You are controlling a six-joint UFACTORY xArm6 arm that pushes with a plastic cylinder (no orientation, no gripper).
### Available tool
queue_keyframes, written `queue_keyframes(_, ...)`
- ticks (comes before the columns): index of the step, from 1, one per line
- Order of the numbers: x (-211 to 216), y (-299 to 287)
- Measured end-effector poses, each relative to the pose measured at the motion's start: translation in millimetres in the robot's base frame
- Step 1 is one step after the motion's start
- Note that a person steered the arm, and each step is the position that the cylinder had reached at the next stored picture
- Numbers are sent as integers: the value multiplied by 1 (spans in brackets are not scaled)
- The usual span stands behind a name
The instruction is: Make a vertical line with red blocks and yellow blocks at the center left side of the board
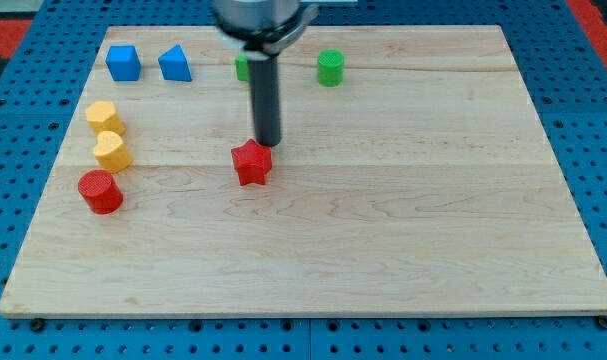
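Near the board's left edge [43, 200], about midway down, three blocks stand in a short column: a yellow hexagonal block [102, 116] on top, a yellow heart block [111, 151] just below and touching or nearly touching it, and a red cylinder [100, 191] below that, slightly toward the left edge. The column leans a little rather than running true.

A red star block [252, 162] sits apart from them, well toward the board's middle, left of centre. My tip [269, 144] is down at the star's upper right point, touching or just beside it; contact cannot be settled from this angle. The rod rises straight from there to the arm's dark body at the top edge. No gripper is fitted, so there is nothing to open or close; the rod holds nothing.

Along the top edge, toward the top left corner: a blue cube [124, 62] and, just right of it, a blue triangular block [174, 64]. Further right, a green block [242, 68] is mostly hidden behind the rod, shape unclear. A green cylinder [330, 67] stands right of the rod, near the top edge.
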State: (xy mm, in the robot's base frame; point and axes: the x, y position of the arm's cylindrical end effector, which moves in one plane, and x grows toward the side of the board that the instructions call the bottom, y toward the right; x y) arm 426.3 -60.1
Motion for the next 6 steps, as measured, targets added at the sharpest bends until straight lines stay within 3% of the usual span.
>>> queue_keyframes(1, 44, -8)
queue_keyframes(4, 113, -11)
queue_keyframes(6, 125, -119)
